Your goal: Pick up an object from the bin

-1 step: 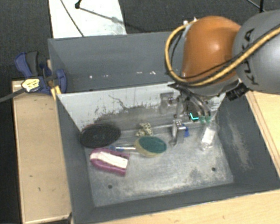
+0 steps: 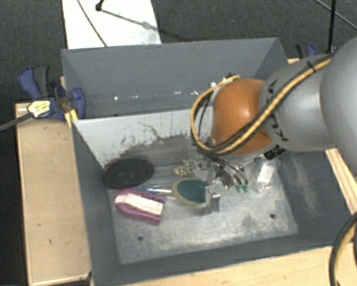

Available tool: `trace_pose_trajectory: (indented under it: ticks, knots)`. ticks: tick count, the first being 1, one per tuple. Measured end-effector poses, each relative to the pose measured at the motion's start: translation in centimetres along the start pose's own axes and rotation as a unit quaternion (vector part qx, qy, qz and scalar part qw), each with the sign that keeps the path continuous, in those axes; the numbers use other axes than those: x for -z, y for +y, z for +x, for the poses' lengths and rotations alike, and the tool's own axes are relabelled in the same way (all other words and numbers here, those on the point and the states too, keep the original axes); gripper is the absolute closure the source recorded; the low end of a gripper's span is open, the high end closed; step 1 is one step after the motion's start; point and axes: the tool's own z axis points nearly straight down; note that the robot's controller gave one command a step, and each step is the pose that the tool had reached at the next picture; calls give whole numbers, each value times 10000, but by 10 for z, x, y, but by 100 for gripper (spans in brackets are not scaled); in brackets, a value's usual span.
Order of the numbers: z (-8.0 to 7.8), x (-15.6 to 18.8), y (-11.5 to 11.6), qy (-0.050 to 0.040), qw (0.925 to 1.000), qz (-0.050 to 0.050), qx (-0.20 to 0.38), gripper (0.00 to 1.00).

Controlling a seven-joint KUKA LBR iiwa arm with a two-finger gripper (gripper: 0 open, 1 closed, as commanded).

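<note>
One black disc [image 2: 127, 172], one pink roll [image 2: 139, 206] — gripper [image 2: 211, 197] at one teal disc [image 2: 188, 191].

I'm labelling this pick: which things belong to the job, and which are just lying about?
Job: gripper; teal disc right beside it; bin.
Lying about: black disc; pink-white lump; clear piece.

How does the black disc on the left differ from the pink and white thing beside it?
The black disc is plain dark and round; the pink and white thing is striped and elongated. The disc lies flat nearer the back wall; the pink and white thing lies nearer the front. Both rest on the bin floor, left of the gripper, apart from it.
</note>
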Motion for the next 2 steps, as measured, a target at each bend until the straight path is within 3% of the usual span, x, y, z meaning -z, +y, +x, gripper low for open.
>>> trace_pose_trajectory:
  ticks: [1, 2]
  knots:
    - [-2, 4, 1, -26, 10000, -7, -13, 100]
    - [5, 115, 23, -17, 9999, -24, -102, 100]
